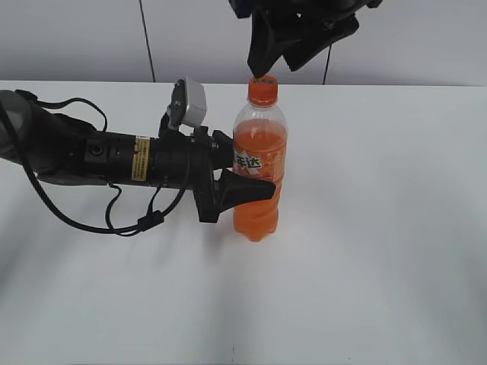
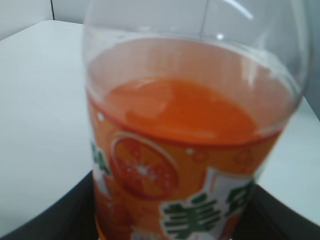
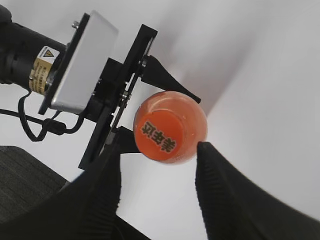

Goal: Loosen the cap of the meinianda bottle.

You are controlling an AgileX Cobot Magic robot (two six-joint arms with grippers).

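on the white desk [image 1: 380, 251] your meinianda bottle [image 1: 259, 175] stands upright, gripped at its label by your left end effector [image 1: 242, 173], fingers closed on both sides. above it your right end effector [image 3: 157, 187] hangs spread wide, its ribbed fingers [image 3: 227, 195] either side of the cap [image 1: 262, 90], not touching it.

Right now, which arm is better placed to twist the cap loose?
The right. Its gripper hangs open just above the cap, fingers either side. The left gripper is clamped around the bottle, holding it steady.
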